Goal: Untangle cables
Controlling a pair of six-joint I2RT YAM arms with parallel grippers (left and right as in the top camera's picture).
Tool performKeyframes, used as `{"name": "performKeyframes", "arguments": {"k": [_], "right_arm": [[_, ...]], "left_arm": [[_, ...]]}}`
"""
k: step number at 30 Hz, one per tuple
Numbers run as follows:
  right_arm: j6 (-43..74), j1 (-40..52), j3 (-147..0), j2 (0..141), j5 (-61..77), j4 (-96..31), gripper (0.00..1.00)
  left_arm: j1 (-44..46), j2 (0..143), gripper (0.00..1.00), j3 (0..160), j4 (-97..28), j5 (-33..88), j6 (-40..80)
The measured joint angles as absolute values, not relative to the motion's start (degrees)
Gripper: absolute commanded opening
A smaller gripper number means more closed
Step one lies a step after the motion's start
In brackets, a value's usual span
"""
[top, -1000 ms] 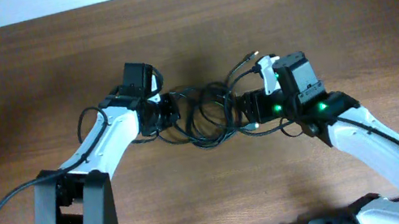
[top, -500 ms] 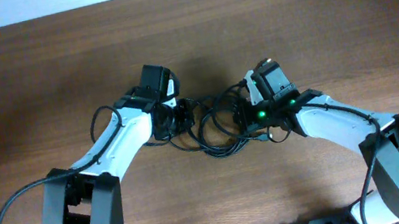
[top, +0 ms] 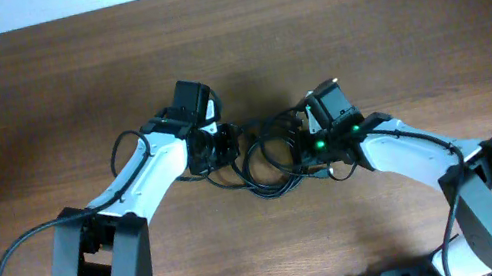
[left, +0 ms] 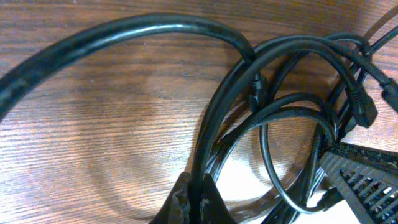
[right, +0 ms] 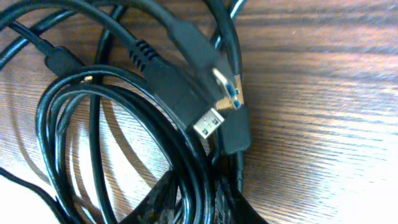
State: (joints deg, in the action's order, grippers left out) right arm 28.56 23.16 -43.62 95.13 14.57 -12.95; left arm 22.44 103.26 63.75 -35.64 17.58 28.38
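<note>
Both grippers on the knot, mid-table: the pull-apart step.

Table [top: 35, 94], wood. The cables [top: 264, 155] sit in one bunched knot at its middle, well away from every edge, between my two arms. My left gripper [top: 227, 147] is clamped on a single strand at the knot's left side, and the wrist view shows its fingertips [left: 180, 202] pressed together over it. My right gripper [top: 301, 149] is pinched on the bundle at the right side, with strands running in between its fingers [right: 152, 205]. Judgement: draw apart slowly toward the left and right edges, keeping low, and watch whether the loops open or cinch. Only the right grip holds more than one strand, so tightening is likely; if it cinches, stop and regrip a single cord. The flat silver plug [right: 208, 122] lies across the coil just beside my right fingers and looks the likeliest to snag.
</note>
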Motion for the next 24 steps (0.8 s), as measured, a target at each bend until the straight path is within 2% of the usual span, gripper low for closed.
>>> {"name": "performKeyframes", "arguments": {"k": [2, 3, 4, 5, 11, 13, 16, 19, 24], "right_arm": [[28.71, 23.86, -43.62, 95.74, 14.24, -11.92, 0.21], [28.77, 23.86, -43.62, 95.74, 14.24, -11.9, 0.17], [28.64, 23.86, -43.62, 95.74, 14.22, -11.88, 0.07], [29.19, 23.9, -43.62, 95.74, 14.04, -11.73, 0.04], [34.52, 23.73, -44.4, 95.74, 12.36, -13.96, 0.04], [35.14, 19.49, -45.28, 94.74, 12.34, -19.64, 0.04], [30.09, 6.7, -46.5, 86.06, 2.96, -29.61, 0.04], [27.88, -0.23, -47.22, 78.59, -2.57, -33.8, 0.04], [27.03, -11.38, -47.4, 76.23, -10.46, -37.15, 0.04]], "left_arm": [[22.44, 103.26, 0.0, 63.75, -35.81, 17.54, 28.36], [22.44, 103.26, 0.0, 63.75, -35.81, 17.54, 28.36], [22.44, 103.26, 0.0, 63.75, -35.79, 17.37, 28.36], [22.44, 103.26, 0.0, 63.75, -35.79, 17.3, 28.36], [20.38, 103.26, 0.0, 63.75, -40.03, 13.87, 27.79], [14.92, 103.04, 0.0, 63.75, -41.54, 14.35, 25.69], [4.4, 98.8, 0.0, 63.66, -42.44, 13.58, 23.7], [0.34, 97.8, 0.0, 63.64, -42.48, 13.06, 23.35], [-7.92, 97.71, 0.0, 63.64, -42.54, 13.65, 22.98]]}}
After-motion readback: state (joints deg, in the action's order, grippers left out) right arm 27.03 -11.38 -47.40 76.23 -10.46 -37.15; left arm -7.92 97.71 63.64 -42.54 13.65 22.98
